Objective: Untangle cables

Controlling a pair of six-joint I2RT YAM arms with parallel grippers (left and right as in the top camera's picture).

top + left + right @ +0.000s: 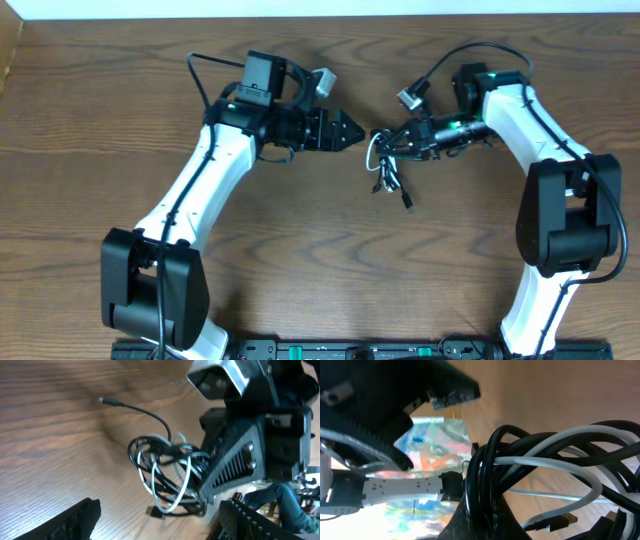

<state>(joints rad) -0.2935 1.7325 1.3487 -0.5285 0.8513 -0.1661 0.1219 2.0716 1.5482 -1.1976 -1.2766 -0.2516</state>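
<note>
Since the whole job sits mid-table (300, 260), start w/ the big parts: L arm (200, 180) and R arm (530, 110) both reach inward, wrists nearly nose to nose.

L gripper (345, 129) is spread wide and holds nothing. It hangs just beside the cables (384, 168), not touching.

R gripper (392, 141) is in the bundle. The clump drapes over its lower finger (477, 515), and the fingers are shut on thin strands, so it really pinches, not only hooks.

The cables are one tight knot at the R fingertips. The black cord (150, 412) and white cord (187, 472) loop through each other several times, and all of it hangs above the wood.

Smallest bits: a black plug end (106, 401) trails free on a long tail. A flat plug (155, 511) pokes out under the clump.

Risks, as I judge them:
- If L grabs several strands at once, pulling apart prob. cinches the knot.
- If R's pinch on the bundle gives, a tug could slide the lot off the finger.
- A plug could snag in a loop.
- Wrists this close could bump.
</note>
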